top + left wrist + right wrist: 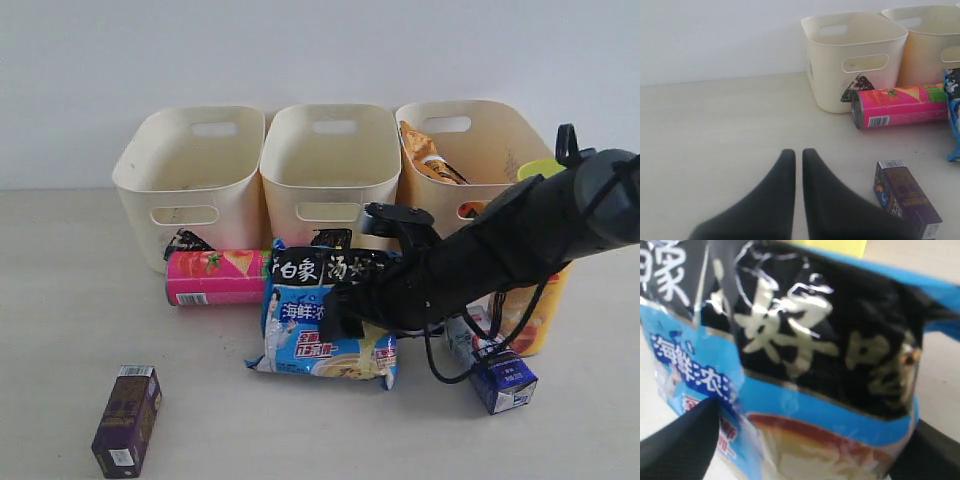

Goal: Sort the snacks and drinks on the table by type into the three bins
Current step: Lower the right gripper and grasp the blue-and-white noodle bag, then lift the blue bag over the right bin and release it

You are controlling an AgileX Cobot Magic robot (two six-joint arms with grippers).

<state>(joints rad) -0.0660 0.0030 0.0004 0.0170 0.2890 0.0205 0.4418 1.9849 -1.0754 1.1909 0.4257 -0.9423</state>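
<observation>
The blue-black noodle packet lies flat in front of the middle bin. My right gripper is down over it, open, its fingers at the right part of the packet. The orange-black packet sits in the right bin. On its side before the left bin lies the pink tube. The orange-yellow tube stands behind my right arm. The purple carton lies beside my shut, empty left gripper.
The blue and white carton lies on the table under my right arm, by the base of the standing tube. Black scribbles show low on the left bin and middle bin fronts. A white wall runs behind the bins.
</observation>
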